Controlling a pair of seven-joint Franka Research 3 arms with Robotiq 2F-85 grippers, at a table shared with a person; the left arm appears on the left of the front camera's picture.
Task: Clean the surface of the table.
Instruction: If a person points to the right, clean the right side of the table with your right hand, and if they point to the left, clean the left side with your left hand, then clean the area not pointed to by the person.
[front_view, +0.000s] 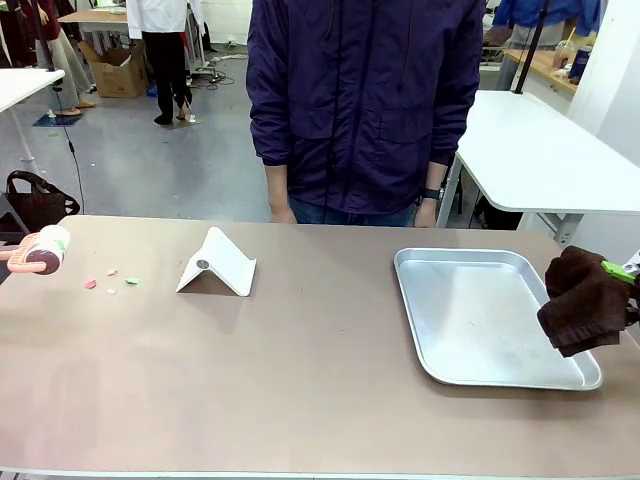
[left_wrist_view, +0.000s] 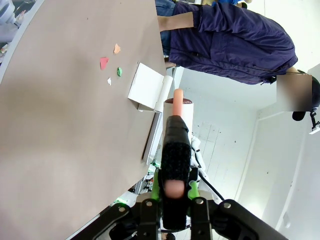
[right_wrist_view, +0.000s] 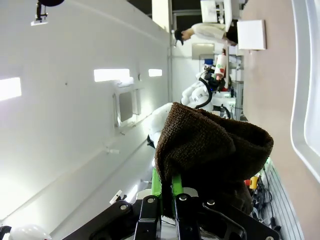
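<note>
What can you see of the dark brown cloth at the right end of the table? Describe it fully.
The cloth is dark brown with a coarse, looped, towel-like weave. It is bunched and folded over itself in a loose wad. The right gripper is shut on it, and a green pad shows at its upper fold. It hangs by the right rim of the metal tray, near the table's right end. Whether it touches either cannot be told.

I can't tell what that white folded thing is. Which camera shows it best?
The front view: the white folded stand shows as a tent shape with a round spot on its side. The left wrist view gives it from above, sideways; the right wrist view gives a small, distant white square.
</note>
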